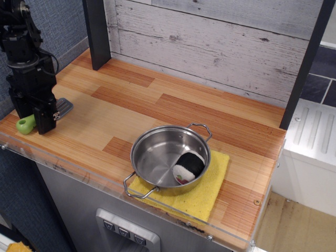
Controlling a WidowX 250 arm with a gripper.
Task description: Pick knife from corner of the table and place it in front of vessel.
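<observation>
On the table (173, 110), the hand (34, 116) straddles the knife (26, 124); grip unclear.

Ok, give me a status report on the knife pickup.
End effector down over knife, fingers astride the handle; closure unclear. Knife on table corner. Vessel front unobstructed.

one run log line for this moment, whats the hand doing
phase: grasp approach | hand: down over knife handle, closure unclear | knife: on table corner | vessel: untouched

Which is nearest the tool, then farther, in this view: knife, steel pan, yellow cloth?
1. Knife: at the left corner, right under the tool.
2. Steel pan: front centre.
3. Yellow cloth: under the pan, reaching farther right.
</observation>
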